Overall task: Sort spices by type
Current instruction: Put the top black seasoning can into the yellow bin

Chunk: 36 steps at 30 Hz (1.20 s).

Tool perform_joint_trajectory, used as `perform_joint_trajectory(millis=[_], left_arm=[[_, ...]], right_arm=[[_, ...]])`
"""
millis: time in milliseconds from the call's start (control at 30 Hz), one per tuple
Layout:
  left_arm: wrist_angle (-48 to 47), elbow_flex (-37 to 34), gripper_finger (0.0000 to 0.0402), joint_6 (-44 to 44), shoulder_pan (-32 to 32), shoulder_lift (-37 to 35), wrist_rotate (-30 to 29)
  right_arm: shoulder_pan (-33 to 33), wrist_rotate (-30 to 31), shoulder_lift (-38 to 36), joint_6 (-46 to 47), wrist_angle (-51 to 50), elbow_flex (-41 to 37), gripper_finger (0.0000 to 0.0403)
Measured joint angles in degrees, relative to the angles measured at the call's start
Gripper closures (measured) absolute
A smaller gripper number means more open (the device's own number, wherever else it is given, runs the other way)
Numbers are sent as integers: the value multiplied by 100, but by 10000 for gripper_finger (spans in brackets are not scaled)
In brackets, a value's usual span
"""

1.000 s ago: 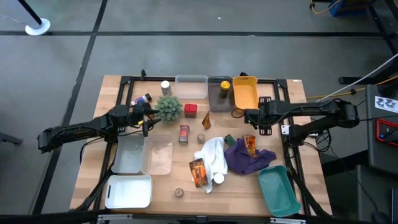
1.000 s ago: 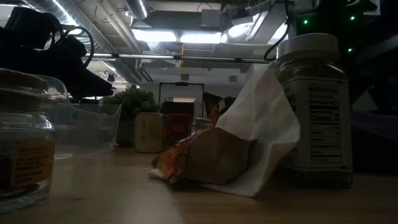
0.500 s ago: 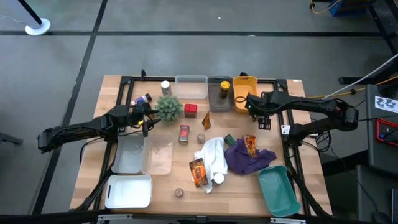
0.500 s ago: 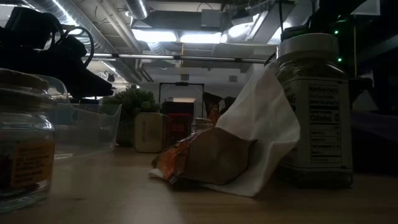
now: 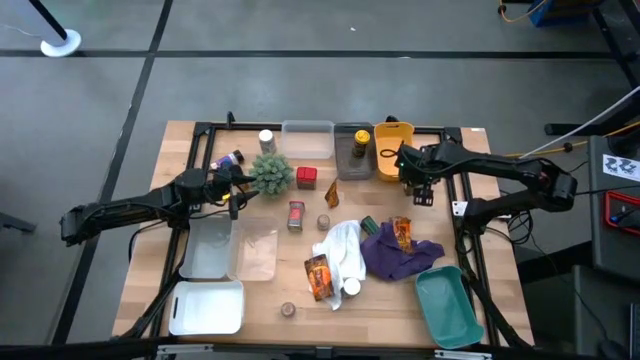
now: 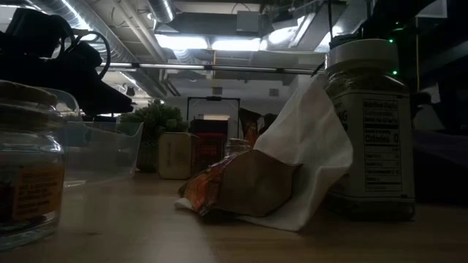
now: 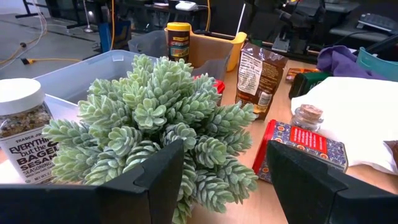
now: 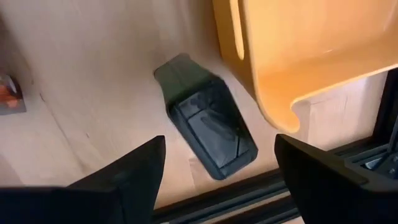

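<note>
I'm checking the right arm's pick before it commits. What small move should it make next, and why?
Probably lower the right gripper straight down onto the dark tin and close. Its fingers stand open above the tin, which stands upright on the table beside the yellow bin. The left gripper waits by the green plant.

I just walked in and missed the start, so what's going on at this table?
A two-armed robot is sorting spices. The right gripper hangs open by the yellow bin, above a dark tin on the wood, holding nothing. The left gripper waits open beside the spiky green plant. Most items lie loose: a red tin, foil packets, and jars around the white cloth.
</note>
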Motion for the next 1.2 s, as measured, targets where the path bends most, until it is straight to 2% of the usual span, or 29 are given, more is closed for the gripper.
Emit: perform_joint_trajectory(millis=[267, 400, 567, 800, 1000, 1200], left_arm=[[-1, 0, 183, 1, 0, 1, 0], [-1, 0, 183, -1, 0, 0, -2], [-1, 0, 183, -36, 0, 0, 0], [-1, 0, 183, -34, 0, 1, -2], [-1, 0, 183, -26, 0, 0, -1], [1, 0, 183, -21, 0, 1, 0]], right_arm=[[7, -200, 66, 211, 362, -417, 104], [7, -482, 66, 258, 584, -522, 123], [7, -574, 66, 468, 638, -543, 173], [9, -821, 63, 540, 624, -535, 274], [9, -1208, 63, 679, 267, -197, 278], [9, -1357, 63, 772, -366, 615, 273]])
